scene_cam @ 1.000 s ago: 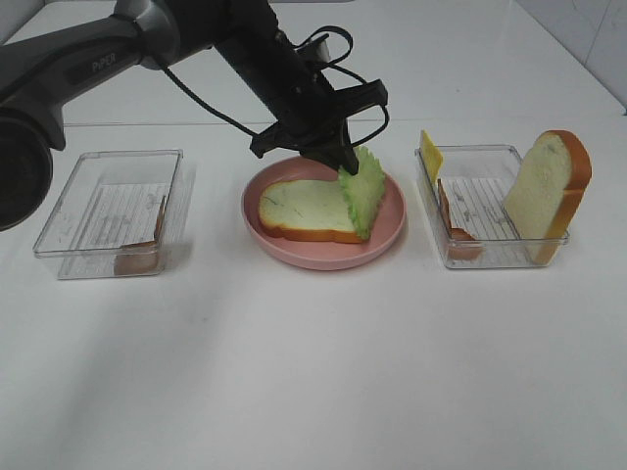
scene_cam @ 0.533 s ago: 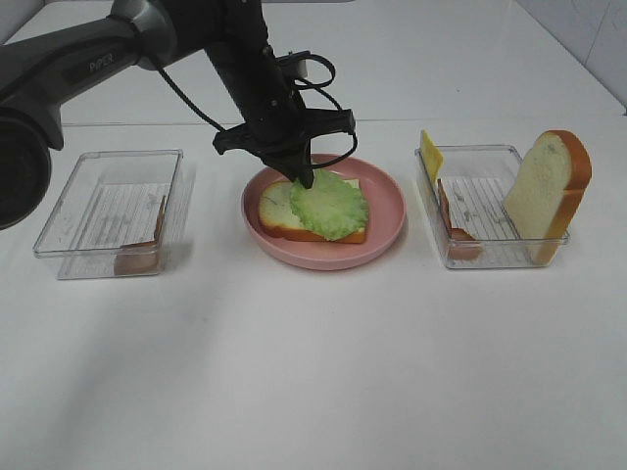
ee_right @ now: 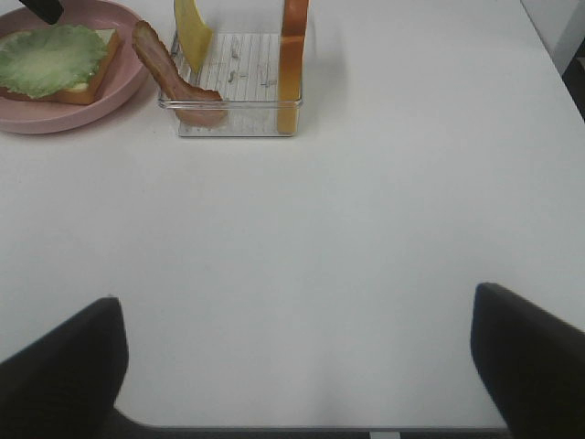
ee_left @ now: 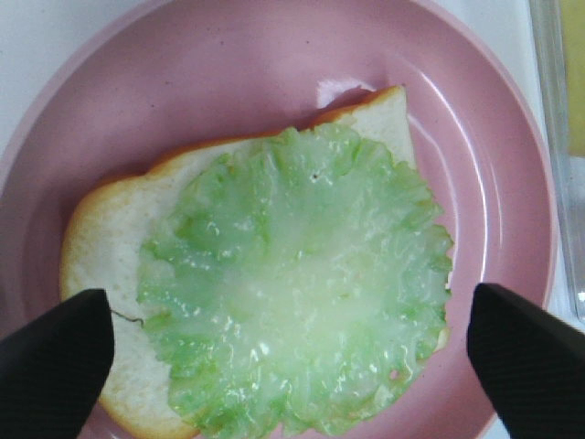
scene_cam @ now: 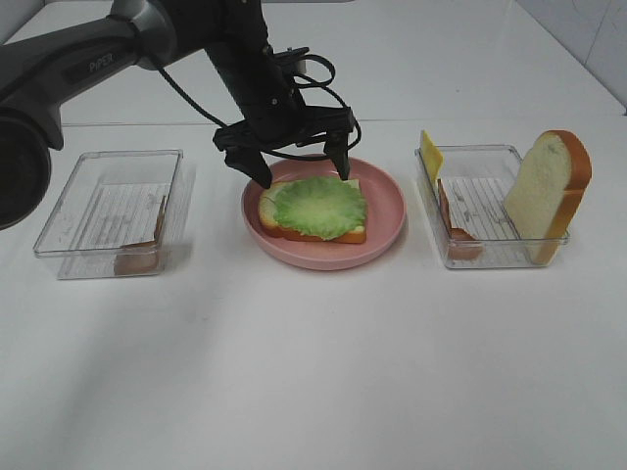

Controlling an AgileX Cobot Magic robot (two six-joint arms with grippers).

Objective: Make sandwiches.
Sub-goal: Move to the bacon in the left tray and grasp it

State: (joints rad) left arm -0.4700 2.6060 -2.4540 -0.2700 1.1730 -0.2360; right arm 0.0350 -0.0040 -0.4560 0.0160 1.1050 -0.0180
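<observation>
My L gripper (scene_cam: pixel 303 176) hangs wide open, empty, over the 1 sandwich (scene_cam: pixel 312 223): 1 bread slice (scene_cam: pixel 271 211) + 1 lettuce leaf (scene_cam: pixel 318 204) on the 1 pink plate (scene_cam: pixel 387 231). R gripper (ee_right: pixel 292 366) also spread wide, empty. 2 trays: R tray (scene_cam: pixel 490 258) has 1 upright bread (scene_cam: pixel 544 191), 1 cheese (scene_cam: pixel 430 155), 1 bacon strip (scene_cam: pixel 453 223); L tray (scene_cam: pixel 98 156) has 1 bacon piece (scene_cam: pixel 137 262).

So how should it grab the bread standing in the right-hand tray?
Probably from above, by the top crust of the bread slice: it stands on edge, rising above the tray rim, so jaws could close across its thin faces.
</observation>
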